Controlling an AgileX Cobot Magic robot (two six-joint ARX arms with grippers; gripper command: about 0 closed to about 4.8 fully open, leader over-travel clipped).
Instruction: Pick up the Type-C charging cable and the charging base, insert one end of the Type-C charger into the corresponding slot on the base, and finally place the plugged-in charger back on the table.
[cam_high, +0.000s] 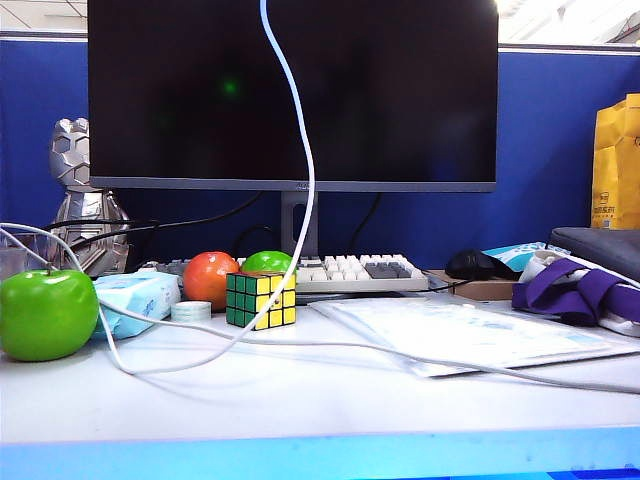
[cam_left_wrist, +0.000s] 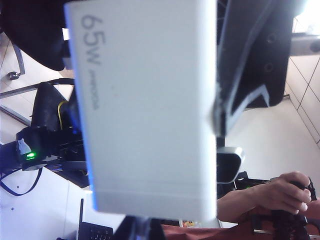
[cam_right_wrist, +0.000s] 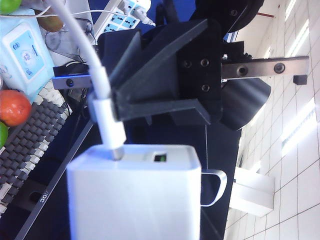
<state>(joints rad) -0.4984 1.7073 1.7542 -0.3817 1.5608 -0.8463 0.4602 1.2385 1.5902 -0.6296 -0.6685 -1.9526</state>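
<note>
both arms are up above the table (cam_high: 320, 410), neither gripper shows in the exterior view. only the cable (cam_high: 303, 150) drops in from the top edge, in front of the monitor (cam_high: 292, 90), then loops across the table in front of the rubik's cube (cam_high: 261, 300) and runs off toward the right side.

left gripper (cam_left_wrist: 150, 125): jaws clamped shut on the charging base (cam_left_wrist: 145, 105). the block fills most of the left wrist view, "65w" printed along 1 edge, a black finger (cam_left_wrist: 250, 65) pressed against 1 side. the other finger is mostly hidden behind the block.

right gripper (cam_right_wrist: 112, 100): jaws partway open, and the black fingers (cam_right_wrist: 150, 107) sit at the cable's white plug (cam_right_wrist: 106, 117). contact on 1 side looks real, but i can't tell from this angle if both fingers are pinching it. the plug's metal tip is seated in 1 slot on the top face of the charging base (cam_right_wrist: 135, 195). a 2nd slot sits just beside it, free.

so the base and plug are held in the air between the 2 grippers, well above the table.

on the table near the cube: green apple (cam_high: 45, 312) far to its left, blue tissue pack (cam_high: 135, 300) between them, orange fruit (cam_high: 210, 280) just beside the cube, keyboard (cam_high: 350, 272) behind it, clear plastic sheet (cam_high: 460, 335) to its right.
</note>
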